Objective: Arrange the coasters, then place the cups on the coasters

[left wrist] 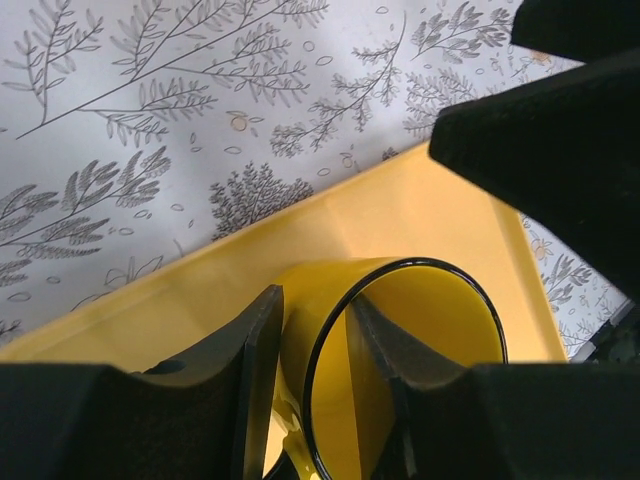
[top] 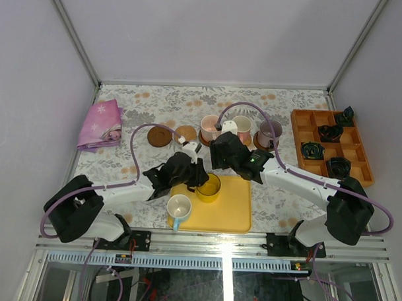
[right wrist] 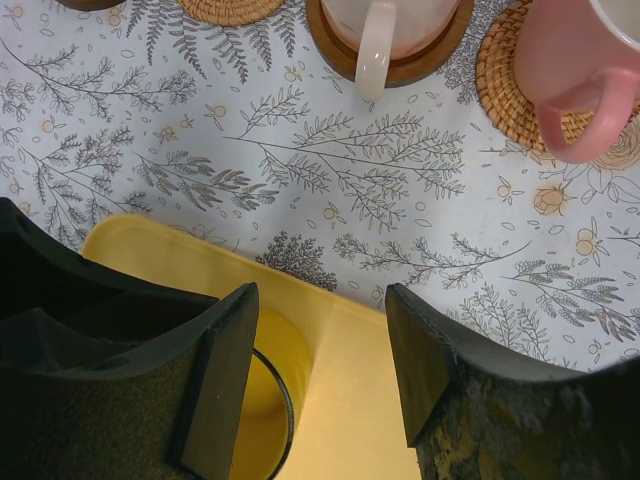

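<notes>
The top view looks steeply down from above and behind onto the whole worktop point(top: 156, 103). Both wrist views sit close above the yellow tray point(left wrist: 420, 220), sharing the translucent yellow cup point(left wrist: 430, 320).

The left arm point(top: 123, 193) stretches forward and inward from its base toward the yellow cup point(top: 208, 188). The left gripper point(left wrist: 315, 310) points down at the cup's left side, one finger outside the wall and one inside. Its jaws are narrow, but whether they pinch the wall cannot be told. The right arm point(top: 299, 180) leans inward too. The right gripper point(right wrist: 320, 300) hovers just beyond the cup's far side, jaws apart with nothing between them.
</notes>
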Robot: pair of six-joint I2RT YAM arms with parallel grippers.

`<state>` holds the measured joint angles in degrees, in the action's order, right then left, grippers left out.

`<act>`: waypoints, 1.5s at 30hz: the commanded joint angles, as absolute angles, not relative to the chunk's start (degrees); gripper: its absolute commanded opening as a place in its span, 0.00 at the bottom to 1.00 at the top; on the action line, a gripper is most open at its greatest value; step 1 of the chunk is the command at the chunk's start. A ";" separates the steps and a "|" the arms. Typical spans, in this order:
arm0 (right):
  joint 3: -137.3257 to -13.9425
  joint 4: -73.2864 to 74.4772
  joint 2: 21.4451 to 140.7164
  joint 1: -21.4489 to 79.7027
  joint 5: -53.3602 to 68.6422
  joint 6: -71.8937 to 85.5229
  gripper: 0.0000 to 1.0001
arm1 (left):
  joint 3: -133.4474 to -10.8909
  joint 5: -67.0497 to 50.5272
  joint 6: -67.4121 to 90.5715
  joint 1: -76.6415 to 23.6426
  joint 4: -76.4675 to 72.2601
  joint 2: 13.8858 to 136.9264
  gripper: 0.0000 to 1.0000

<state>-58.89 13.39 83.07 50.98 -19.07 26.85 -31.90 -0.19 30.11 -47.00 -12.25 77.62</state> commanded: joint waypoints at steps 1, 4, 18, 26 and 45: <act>-59.07 13.39 80.81 51.62 -21.39 26.97 0.61 | -34.76 -0.22 31.99 -48.05 -18.23 79.38 0.30; -59.12 13.49 81.10 51.53 -21.62 27.11 0.61 | -35.43 0.73 32.86 -48.34 -18.89 80.32 0.30; -58.94 14.12 79.14 51.62 -22.11 26.55 0.61 | -37.57 3.96 25.73 -48.61 -8.55 71.27 0.61; -55.68 13.00 73.46 51.65 -23.47 26.15 0.62 | -40.88 7.78 16.33 -48.94 6.27 63.46 0.66; -53.28 15.12 77.51 52.42 -10.04 26.11 0.53 | -42.00 13.49 18.62 -49.63 17.89 61.75 0.63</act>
